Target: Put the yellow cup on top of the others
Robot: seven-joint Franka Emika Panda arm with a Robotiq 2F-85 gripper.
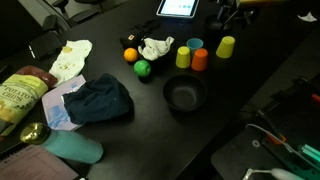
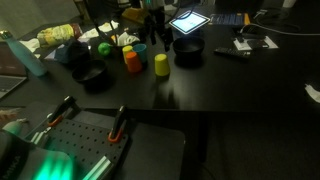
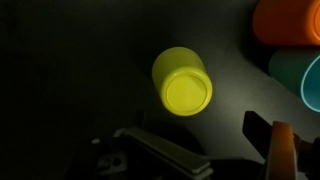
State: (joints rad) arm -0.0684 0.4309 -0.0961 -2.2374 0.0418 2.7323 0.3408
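The yellow cup (image 1: 226,46) stands upside down by itself on the black table, also seen in an exterior view (image 2: 161,65). In the wrist view it (image 3: 182,82) lies just beyond my gripper (image 3: 215,140), which is open and empty, its fingers apart and clear of the cup. The others stand in a cluster beside it: a teal cup (image 1: 194,45), an orange-red cup (image 1: 200,60) and a second yellow cup (image 1: 183,56). The orange-red cup (image 3: 290,20) and teal cup (image 3: 305,80) show at the right edge of the wrist view.
A black bowl (image 1: 185,94) sits in front of the cluster. An orange ball (image 1: 130,55) and a green ball (image 1: 142,68) lie next to a crumpled white cloth. A tablet (image 1: 178,8), a blue cloth (image 1: 100,100) and a teal bottle (image 1: 70,148) are further off.
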